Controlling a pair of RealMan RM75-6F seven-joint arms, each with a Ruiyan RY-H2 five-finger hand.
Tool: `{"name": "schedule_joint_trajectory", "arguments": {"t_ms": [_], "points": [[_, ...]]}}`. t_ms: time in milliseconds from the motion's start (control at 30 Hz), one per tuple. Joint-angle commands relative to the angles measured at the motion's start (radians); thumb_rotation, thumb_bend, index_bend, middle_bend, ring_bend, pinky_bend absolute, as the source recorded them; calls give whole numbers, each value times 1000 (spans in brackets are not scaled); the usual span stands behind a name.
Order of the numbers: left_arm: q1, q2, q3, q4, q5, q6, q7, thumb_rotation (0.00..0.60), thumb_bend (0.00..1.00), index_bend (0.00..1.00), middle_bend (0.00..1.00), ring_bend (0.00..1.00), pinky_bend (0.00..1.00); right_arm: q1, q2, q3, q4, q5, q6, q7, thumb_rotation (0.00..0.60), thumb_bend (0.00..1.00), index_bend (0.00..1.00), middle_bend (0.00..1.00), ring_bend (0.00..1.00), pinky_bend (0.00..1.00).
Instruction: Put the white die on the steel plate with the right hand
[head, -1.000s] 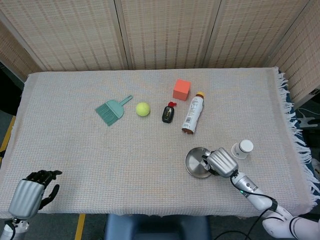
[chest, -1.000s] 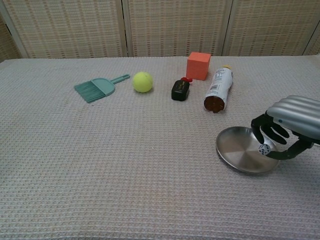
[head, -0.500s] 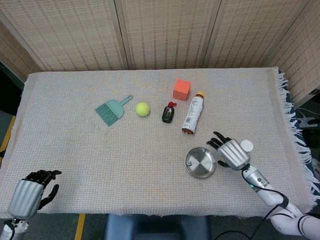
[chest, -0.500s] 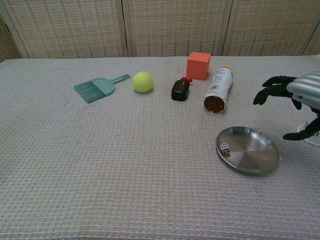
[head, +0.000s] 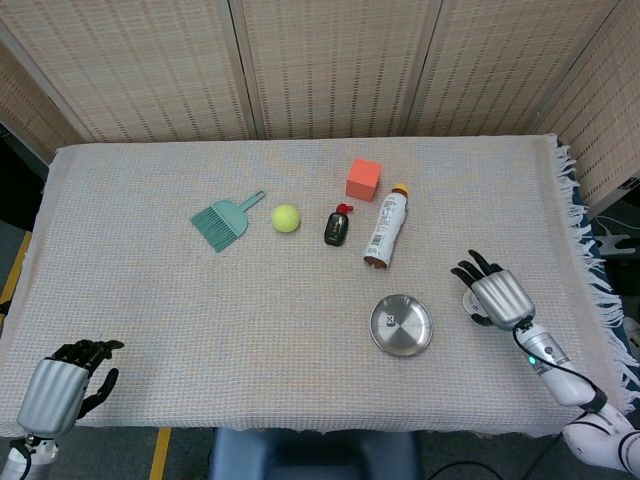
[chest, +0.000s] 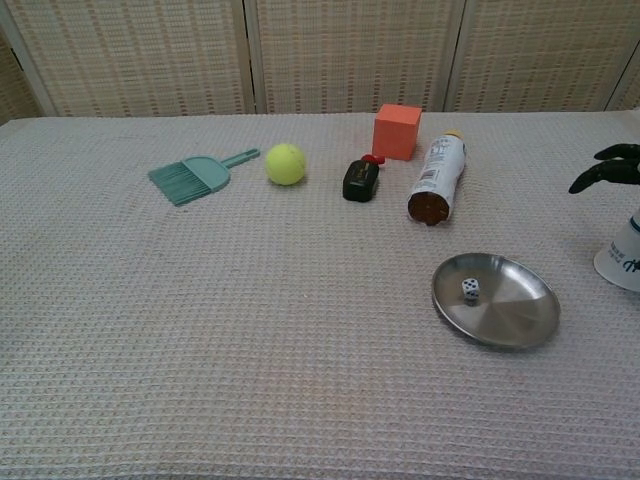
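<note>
The white die (chest: 471, 290) is found lying on the steel plate (chest: 510, 320), in the left part of the dish, free of any hand. The plate rests on the woven cloth of the table (head: 150, 300), toward the near right. The right hand (head: 497, 297) is seen to the right of the plate and apart from it, with its dark fingers (head: 470, 268) spread and nothing held; in the chest view only its fingertips (chest: 605, 168) are shown at the right edge. A white cup (chest: 624, 255) stands upturned just under that hand; whether it is touched cannot be told. The left hand (head: 62, 385) is placed at the near left corner of the table, well apart from everything else, its fingers loosely curled and nothing gripped.

Farther back, a row of items is noted: a teal hand brush (head: 223, 220) at the left, a yellow tennis ball (head: 286, 218) beside it, a small dark bottle with a red cap (head: 336, 225), an orange cube (head: 363, 179) and a white bottle (head: 385, 226) lying on its side, its brown end pointed toward the plate.
</note>
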Motion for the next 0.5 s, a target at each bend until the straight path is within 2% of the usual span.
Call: {"name": "schedule_joint_trajectory", "arguments": {"t_ms": [33, 233, 500], "points": [[0, 0, 0, 0, 0, 0, -1, 600, 394, 357, 489, 425, 559, -6, -10, -8, 18, -7, 5, 4, 600, 48, 208, 149, 0, 364], [1, 1, 0, -1, 3, 4, -1, 600, 394, 357, 489, 427, 559, -29, -10, -19, 39, -16, 35, -36, 600, 154, 265, 148, 0, 420], [1, 0, 1, -1, 2, 2, 3, 600, 394, 357, 489, 428, 559, -44, -19, -22, 90, -14, 46, -39, 600, 189, 266, 148, 3, 433]]}}
